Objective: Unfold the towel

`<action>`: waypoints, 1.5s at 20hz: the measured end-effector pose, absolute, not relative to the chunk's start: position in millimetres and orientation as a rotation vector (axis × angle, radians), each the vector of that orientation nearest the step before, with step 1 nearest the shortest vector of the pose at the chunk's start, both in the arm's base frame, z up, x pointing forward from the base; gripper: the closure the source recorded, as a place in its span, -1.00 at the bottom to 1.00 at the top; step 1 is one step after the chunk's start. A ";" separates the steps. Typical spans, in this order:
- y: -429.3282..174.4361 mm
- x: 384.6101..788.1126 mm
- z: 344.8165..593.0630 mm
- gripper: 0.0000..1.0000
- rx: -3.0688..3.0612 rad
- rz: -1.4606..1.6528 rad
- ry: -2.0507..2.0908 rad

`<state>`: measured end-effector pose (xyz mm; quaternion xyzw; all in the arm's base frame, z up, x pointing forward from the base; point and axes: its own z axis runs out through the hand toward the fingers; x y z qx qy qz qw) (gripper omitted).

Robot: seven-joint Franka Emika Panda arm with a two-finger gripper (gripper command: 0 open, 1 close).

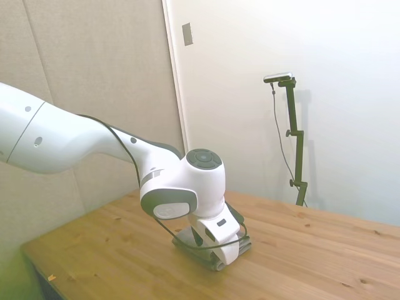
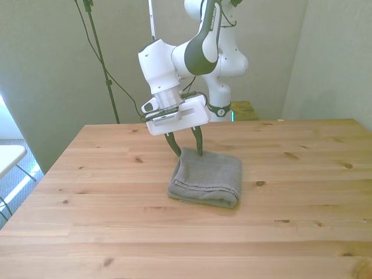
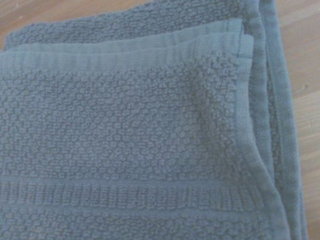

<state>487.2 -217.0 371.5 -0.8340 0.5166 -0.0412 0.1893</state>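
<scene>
The grey towel (image 2: 207, 176) lies folded in a thick square on the wooden table (image 2: 104, 192). In the front view my gripper (image 2: 188, 153) stands open over the towel's far corner on the front view's left. One dark fingertip rests on the towel's far edge and the other just off that corner. In the side view the towel (image 1: 185, 240) is mostly hidden behind my wrist, and a dark finger shows there. The wrist view is filled by the towel (image 3: 130, 145), showing its textured weave, a hemmed top layer and stacked layers beneath along one side.
The table top runs across the bottom of the front view. A white wall and a beige panel (image 1: 94, 69) stand behind the table in the side view.
</scene>
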 end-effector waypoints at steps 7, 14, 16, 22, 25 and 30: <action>-211.4 489.6 371.3 1.00 -2.353 -0.112 1.439; -209.3 493.5 381.7 1.00 -2.355 -0.139 1.423; -205.1 497.3 390.8 1.00 -2.360 -0.161 1.403; -165.6 518.6 438.3 1.00 -2.398 -0.255 1.290; -138.5 527.1 455.1 1.00 -2.436 -0.281 1.221; -85.1 531.9 478.7 1.00 -2.514 -0.322 1.051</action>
